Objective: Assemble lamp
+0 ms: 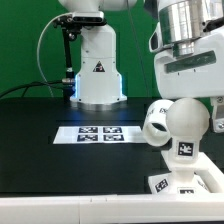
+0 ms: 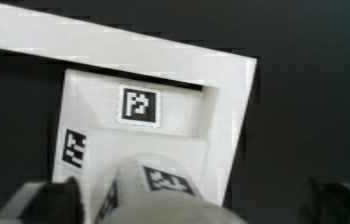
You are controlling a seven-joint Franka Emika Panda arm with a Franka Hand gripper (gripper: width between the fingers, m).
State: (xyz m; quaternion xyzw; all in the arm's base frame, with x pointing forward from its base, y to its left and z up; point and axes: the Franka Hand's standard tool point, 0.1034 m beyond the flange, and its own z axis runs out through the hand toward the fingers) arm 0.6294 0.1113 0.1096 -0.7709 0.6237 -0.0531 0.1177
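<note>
I hold my fingers [image 2: 186,205] spread and empty around the bulb [image 1: 184,122], which stands upright on the base [image 1: 188,183], seemingly seated in its socket

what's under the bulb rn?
The bulb stands upright on the base block, tagged neck down. The shade lies tilted beside it. The joint itself is hidden, so seating is unclear.

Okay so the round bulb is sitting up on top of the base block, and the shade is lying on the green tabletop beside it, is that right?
Not quite: the tabletop is black, not green; only the backdrop is green. The exterior view shows this. The rest holds: the bulb sits on the base block, and the shade lies beside it.
</note>
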